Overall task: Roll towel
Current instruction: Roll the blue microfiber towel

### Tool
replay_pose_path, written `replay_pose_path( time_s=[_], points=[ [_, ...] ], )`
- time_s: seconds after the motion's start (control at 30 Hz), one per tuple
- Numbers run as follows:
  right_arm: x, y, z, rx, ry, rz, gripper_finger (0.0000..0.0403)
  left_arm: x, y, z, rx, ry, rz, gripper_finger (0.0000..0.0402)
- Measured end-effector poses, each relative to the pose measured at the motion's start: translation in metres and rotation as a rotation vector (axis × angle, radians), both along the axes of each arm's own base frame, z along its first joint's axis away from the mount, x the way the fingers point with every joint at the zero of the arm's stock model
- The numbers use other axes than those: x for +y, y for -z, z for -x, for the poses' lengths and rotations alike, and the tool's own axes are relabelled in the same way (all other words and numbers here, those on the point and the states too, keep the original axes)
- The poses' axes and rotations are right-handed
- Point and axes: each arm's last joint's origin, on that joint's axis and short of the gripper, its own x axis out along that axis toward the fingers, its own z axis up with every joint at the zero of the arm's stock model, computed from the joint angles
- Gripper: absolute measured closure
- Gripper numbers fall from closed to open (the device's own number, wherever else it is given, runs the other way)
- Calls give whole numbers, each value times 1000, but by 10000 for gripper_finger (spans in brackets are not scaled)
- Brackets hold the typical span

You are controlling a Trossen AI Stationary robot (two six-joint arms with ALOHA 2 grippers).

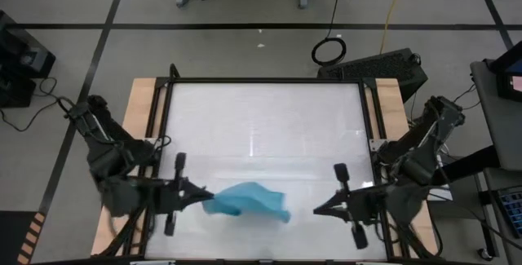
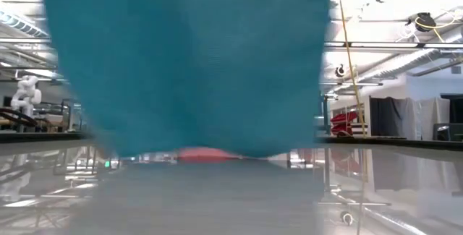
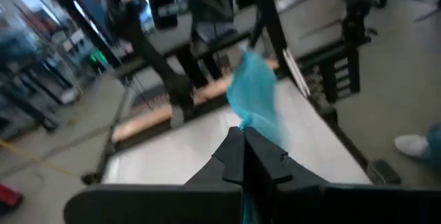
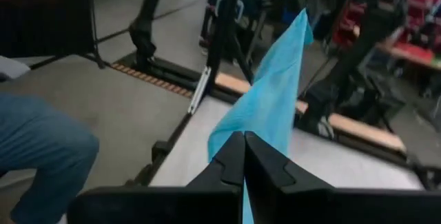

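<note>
The turquoise towel (image 1: 245,200) hangs between my two grippers over the near part of the white table (image 1: 261,118). In the low view the towel (image 2: 195,61) fills most of the picture, and its lower edge is off the tabletop. My left gripper (image 1: 205,192) is shut at the towel's left end. My right gripper (image 1: 316,211) is shut near its right end. In the high view a small gap seems to lie between the right fingertips and the cloth. In the right wrist view the towel (image 4: 272,93) shows just beyond that gripper's tips (image 4: 244,136). My left gripper pinches the towel's left end (image 3: 248,119) between its two shut fingers, coming almost level from the table's left. How many layers it holds does not show. The cloth runs away from the tips and hangs clear of the table. My right gripper is shut just short of the towel's right end (image 4: 238,129), coming almost level from the table's right. A sliver of blue (image 4: 245,200) shows between the fingers. The cloth runs off toward the other arm and is not drawn flat.
Wooden rails (image 1: 143,110) and black frame bars border the table on both sides. A black case (image 1: 375,65) and a cable coil (image 1: 329,50) lie beyond the far edge. A person's leg in jeans (image 4: 41,155) is beside the table.
</note>
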Motion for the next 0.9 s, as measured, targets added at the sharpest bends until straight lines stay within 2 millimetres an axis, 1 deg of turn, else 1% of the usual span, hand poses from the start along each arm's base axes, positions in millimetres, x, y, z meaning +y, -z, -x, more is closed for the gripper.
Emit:
replay_pose_path(
  time_s=[0.1,0.17,0.27,0.33,0.4,0.47,0.63,0.7,0.8,0.9],
  points=[
    [-1,-4,3,-28,11,18,402,-1,-3,2,-39,-34,-56,401],
    [-4,-3,1,-29,65,29,402,0,-2,2,-31,-54,-76,401],
    [-8,5,-7,13,141,13,402,3,3,-7,-12,-86,-78,401],
    [-8,15,-15,66,162,-4,391,4,7,-13,6,-106,-93,401],
    [-5,27,-27,126,155,-29,367,5,11,-20,17,-125,-102,401],
    [1,41,-40,182,147,-40,331,7,14,-26,23,-146,-107,401],
    [18,88,-78,275,182,-19,228,12,19,-40,34,-188,-115,401],
    [22,105,-92,286,218,-2,199,13,20,-44,40,-183,-109,401],
    [23,126,-108,259,335,51,178,14,19,-47,45,-142,-83,401],
    [16,133,-117,207,468,100,180,14,19,-48,54,-90,-58,401]
  ],
)
